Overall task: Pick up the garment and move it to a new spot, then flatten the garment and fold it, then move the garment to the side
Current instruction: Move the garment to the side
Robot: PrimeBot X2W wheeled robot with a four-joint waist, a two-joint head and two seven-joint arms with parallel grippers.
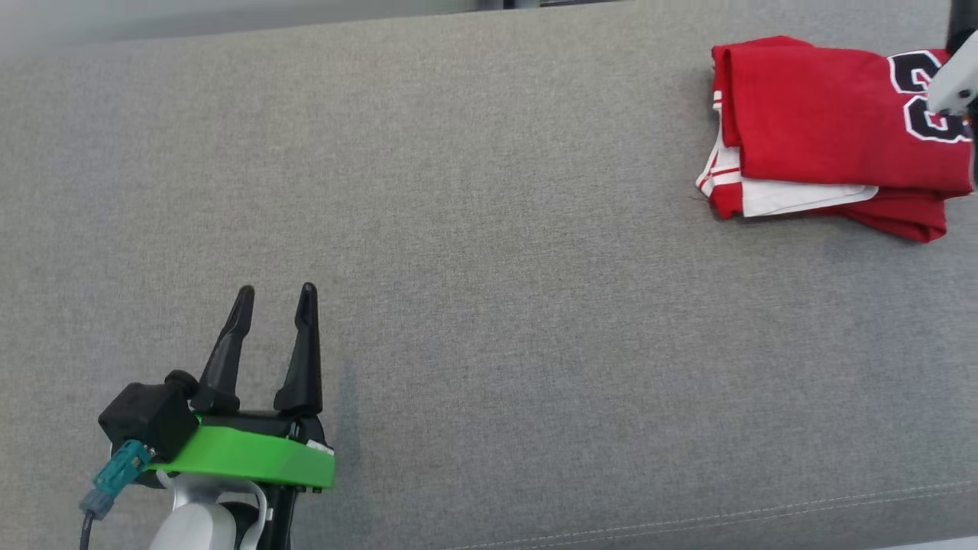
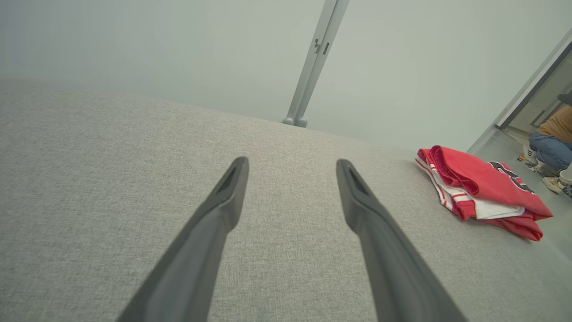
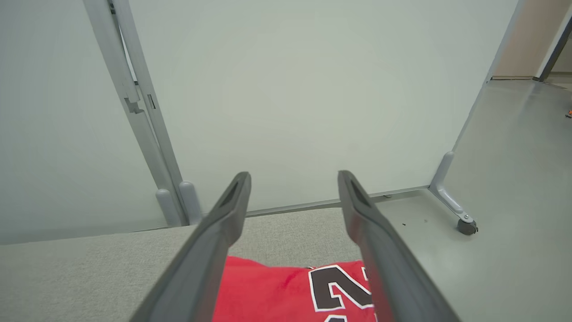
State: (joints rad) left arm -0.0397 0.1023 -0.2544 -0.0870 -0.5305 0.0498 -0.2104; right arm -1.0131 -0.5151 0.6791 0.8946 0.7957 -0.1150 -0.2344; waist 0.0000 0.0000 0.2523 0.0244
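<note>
The garment is a red jersey with white trim and black numbers, folded into a compact stack at the far right of the grey fabric surface. My left gripper stands open at the lower left, far from the stack, with nothing between its fingers. In the left wrist view the open left gripper hovers over bare fabric, with the garment off to its right. The right gripper is open above the garment, holding nothing. A pale piece of the right arm overlaps the jersey's right end in the head view.
A pale partition panel on metal posts stands behind the surface's far edge. Its wheeled foot rests on the floor to the right. A crouching person is on the floor beyond the surface's right end. A stitched seam marks the front edge.
</note>
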